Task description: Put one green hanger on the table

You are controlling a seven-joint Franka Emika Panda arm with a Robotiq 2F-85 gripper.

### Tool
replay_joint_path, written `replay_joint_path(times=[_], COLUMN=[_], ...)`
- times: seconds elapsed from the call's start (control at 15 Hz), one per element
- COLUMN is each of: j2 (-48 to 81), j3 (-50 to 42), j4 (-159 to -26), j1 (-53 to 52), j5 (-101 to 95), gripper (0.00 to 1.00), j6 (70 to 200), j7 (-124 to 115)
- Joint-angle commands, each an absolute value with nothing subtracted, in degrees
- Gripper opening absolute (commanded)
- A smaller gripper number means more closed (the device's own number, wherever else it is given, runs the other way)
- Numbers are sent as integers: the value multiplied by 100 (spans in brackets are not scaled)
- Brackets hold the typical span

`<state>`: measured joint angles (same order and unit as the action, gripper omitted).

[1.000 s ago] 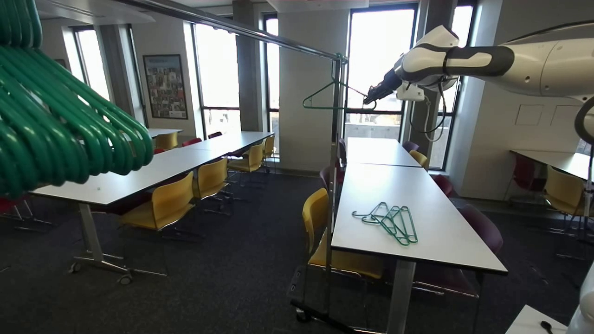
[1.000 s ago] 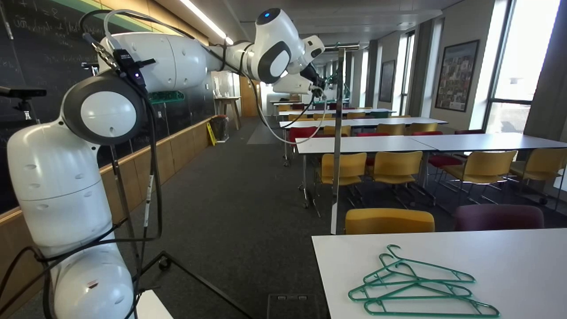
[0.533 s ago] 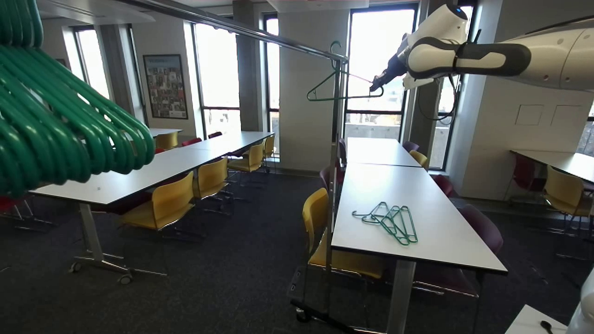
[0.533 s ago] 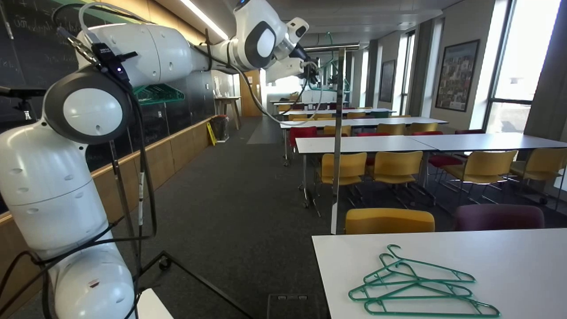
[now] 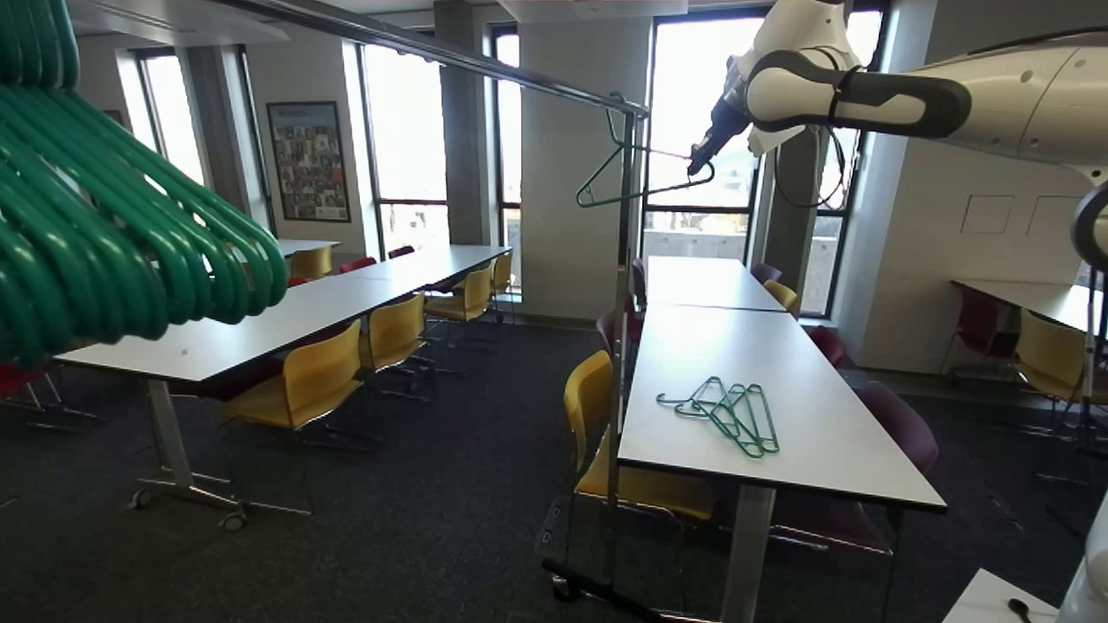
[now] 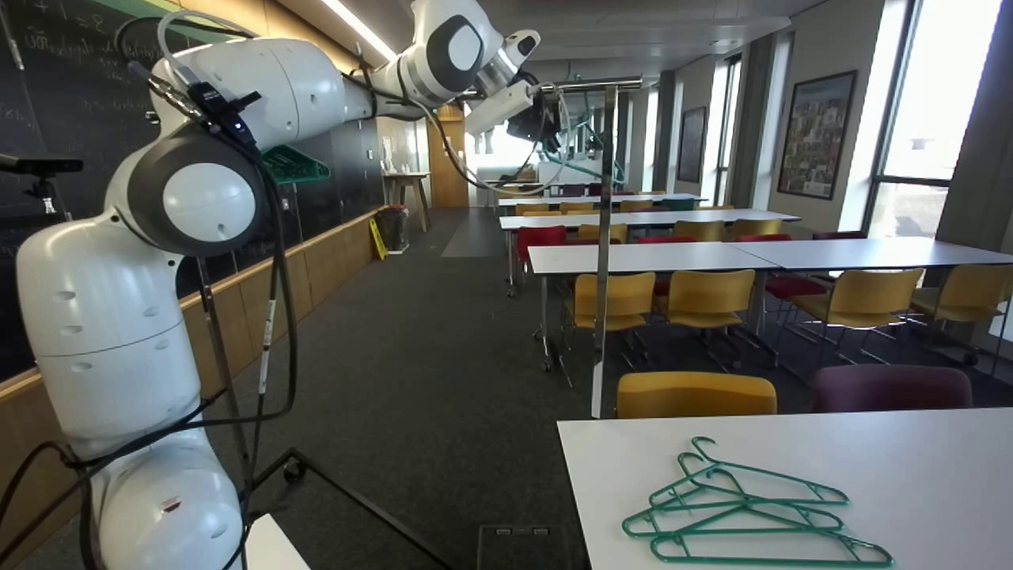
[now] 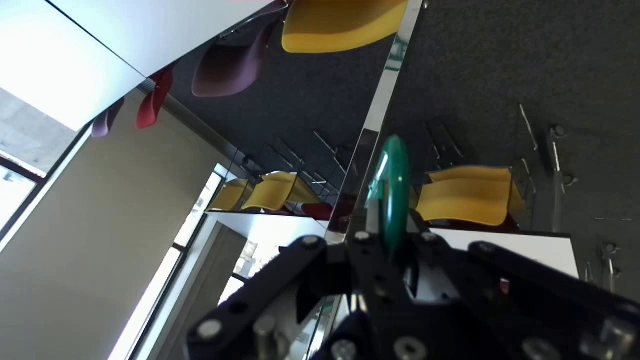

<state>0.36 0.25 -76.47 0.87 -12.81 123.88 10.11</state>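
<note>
A green hanger (image 5: 606, 203) is held in the air by its right end at the end of the rack, tilted with its left corner lower. Its hook is by the rail; I cannot tell whether it touches. My gripper (image 5: 694, 163) is shut on it. In the wrist view, the hanger's end (image 7: 396, 185) sticks up between the fingers (image 7: 393, 222). In an exterior view, the gripper (image 6: 548, 142) and hanger (image 6: 584, 169) are partly behind cables and the pole. The white table (image 5: 831, 433), also in an exterior view (image 6: 910, 451), stands below.
Several other green hangers (image 5: 734, 418) lie on the table. The metal rack rail (image 5: 485, 65) and its pole (image 5: 623, 260) stand beside the held hanger. A cluster of green hangers (image 5: 130, 234) hangs at the left. Yellow chairs (image 5: 590, 389) and purple chairs (image 5: 896, 424) line the table.
The held hanger first rose, its hook showing above the rail, then dipped slightly and tilted, left corner down. The gripper moved up with it and now points more downward.
</note>
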Motion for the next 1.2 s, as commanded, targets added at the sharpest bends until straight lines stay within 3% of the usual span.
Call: replay_joint_path(times=[0.0,0.67,1.13], j2=[922,2554,2058], j3=[70,14,134], j4=[-6315,-3886,-5083], j1=[-29,-532,-459], j5=[-1481,-1987,-1637], gripper=[2,2,2], j6=[11651,9855,9039], j7=[1175,1493,1823])
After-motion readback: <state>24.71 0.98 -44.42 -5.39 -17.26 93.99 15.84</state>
